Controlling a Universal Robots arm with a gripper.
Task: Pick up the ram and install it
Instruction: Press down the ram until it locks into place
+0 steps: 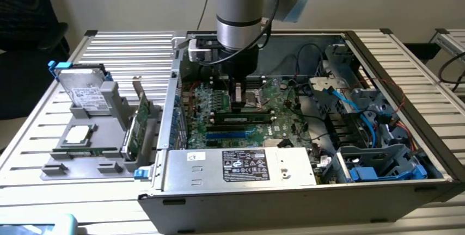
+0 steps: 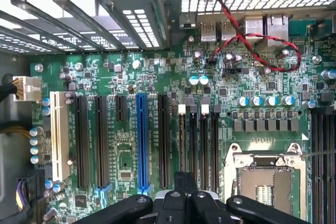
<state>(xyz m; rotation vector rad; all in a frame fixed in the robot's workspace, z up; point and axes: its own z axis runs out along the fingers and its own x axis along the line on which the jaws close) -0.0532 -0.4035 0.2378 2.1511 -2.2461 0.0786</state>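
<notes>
The gripper (image 2: 181, 203) has its jaws pressed together with nothing visibly pinched; in the wrist view its black fingers (image 2: 185, 182) hang just above the green motherboard (image 2: 157, 82), near the row of black memory slots (image 2: 197, 145) and beside the bare metal CPU socket (image 2: 265, 182). That view also shows a blue expansion slot (image 2: 142, 140), a white slot (image 2: 59, 135) and a twisted red-and-black wire (image 2: 247, 38) lying across the rear ports.

The exterior view shows the arm (image 1: 243, 12) reaching down from twelve o'clock into the open computer case (image 1: 291, 191), the gripper (image 1: 238, 91) low over the board. The ram (image 1: 243, 118), a long green stick with dark chips, stands upright in a memory slot on the motherboard at about five o'clock from the gripper, near it but apart. A labelled power supply (image 1: 243, 167) sits at six o'clock, blue cables (image 1: 356, 115) at three.

At nine o'clock from the case, a grey holder (image 1: 91, 137) carries a hard drive (image 1: 84, 91) and an upright green expansion card (image 1: 136, 129). All of it rests on a slatted aluminium table (image 1: 130, 50) before a pale wall (image 1: 145, 1).
</notes>
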